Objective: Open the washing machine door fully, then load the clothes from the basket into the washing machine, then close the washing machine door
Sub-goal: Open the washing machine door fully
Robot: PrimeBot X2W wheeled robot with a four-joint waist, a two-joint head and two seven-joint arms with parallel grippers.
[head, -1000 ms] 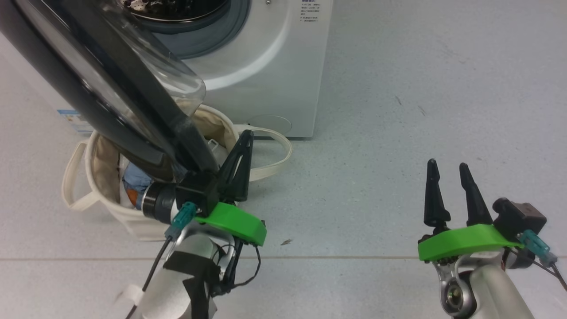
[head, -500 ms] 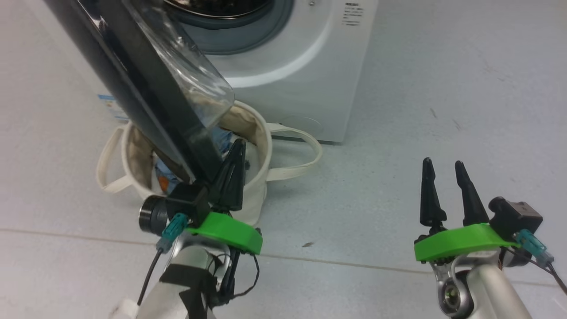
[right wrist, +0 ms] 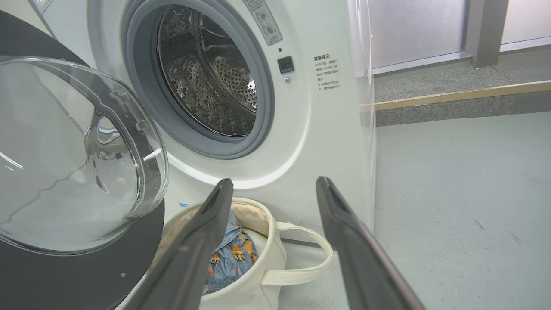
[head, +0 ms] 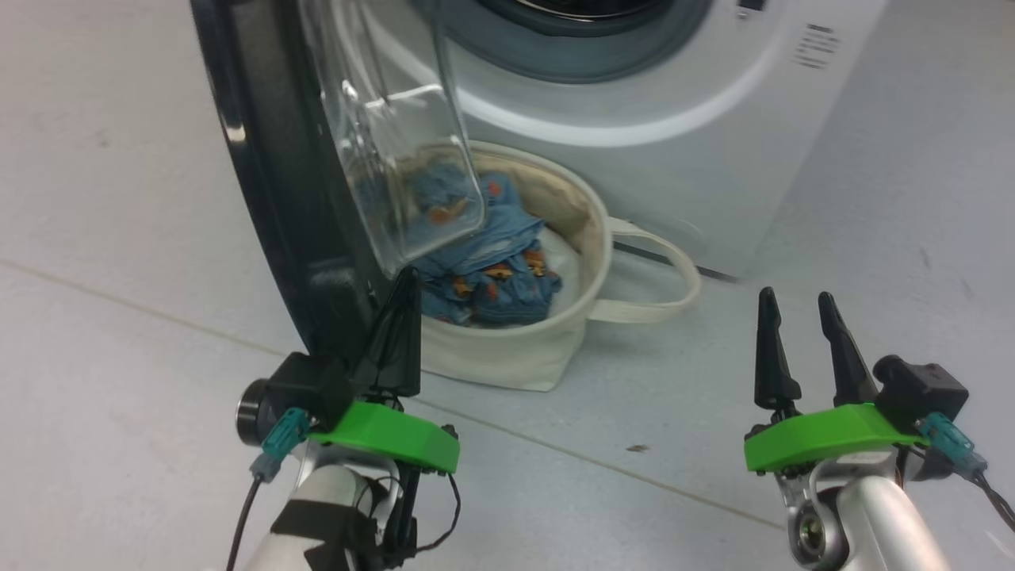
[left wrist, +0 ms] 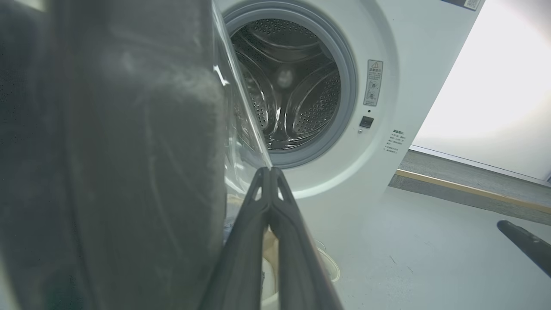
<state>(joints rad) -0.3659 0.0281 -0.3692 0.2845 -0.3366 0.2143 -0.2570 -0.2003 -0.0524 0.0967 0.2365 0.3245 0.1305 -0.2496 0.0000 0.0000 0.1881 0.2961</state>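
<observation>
Door (head: 270, 198) open, my clenched left gripper (head: 408, 279) beside it; clothes (head: 484, 270) in basket (head: 507, 357), unloaded; right gripper (head: 796, 297) spread, empty.

**Three Views Around an Open Washer**

The head view looks steeply down from above and behind, with the left tool (head: 408, 276) at 7 o'clock, the right tool (head: 795, 295) at 4 o'clock, the basket (head: 507, 361) near centre and the washing machine (head: 714, 143) at 12 o'clock. The left wrist view sits low, very close to the door (left wrist: 107, 172), which covers its 9 o'clock half, and faces up into the drum (left wrist: 297, 103) at 12 o'clock. The right wrist view stands farther back, facing the washing machine front, with the drum at 11 o'clock and the basket at 6 o'clock. All three share the door and the washing machine front.
</observation>
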